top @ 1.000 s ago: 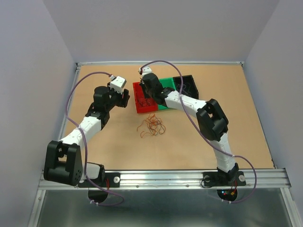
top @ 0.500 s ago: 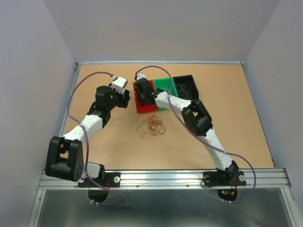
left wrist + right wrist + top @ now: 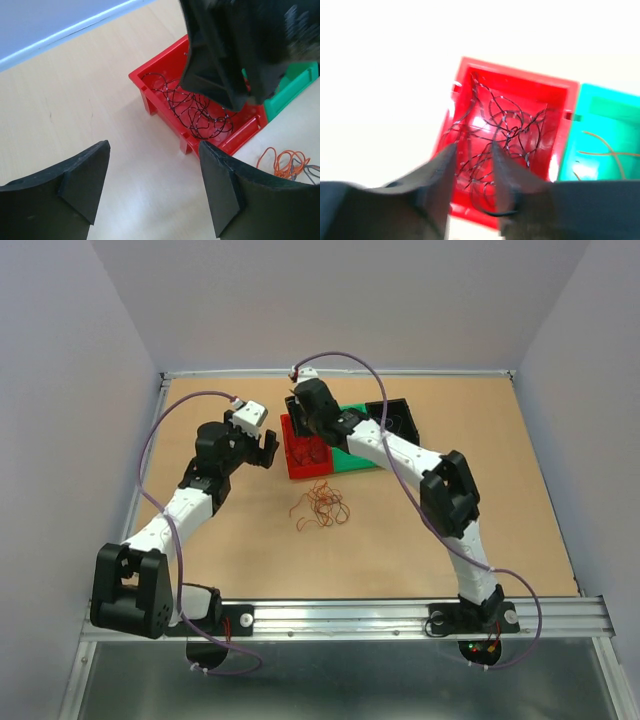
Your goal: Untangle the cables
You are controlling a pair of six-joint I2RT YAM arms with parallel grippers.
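Right tool [image 3: 474,152], fingers slightly parted, above red bin [image 3: 517,74] of dark wires [image 3: 507,120]; left tool [image 3: 152,160] wide apart, empty; tangled cables [image 3: 320,508] lie on bench [image 3: 480,520].

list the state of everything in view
red bin, holds dark curly wires
green bin, holds a few thin wires
orange-brown tangle, loose on the table, ungripped
left pincer, open, empty, near the red bin
right pincer, jaws slightly apart above the red bin

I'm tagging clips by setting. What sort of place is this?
Probably a lab robot cell: left arm and right arm bolted to a rail at a table, blank walls close around it, coloured bins.
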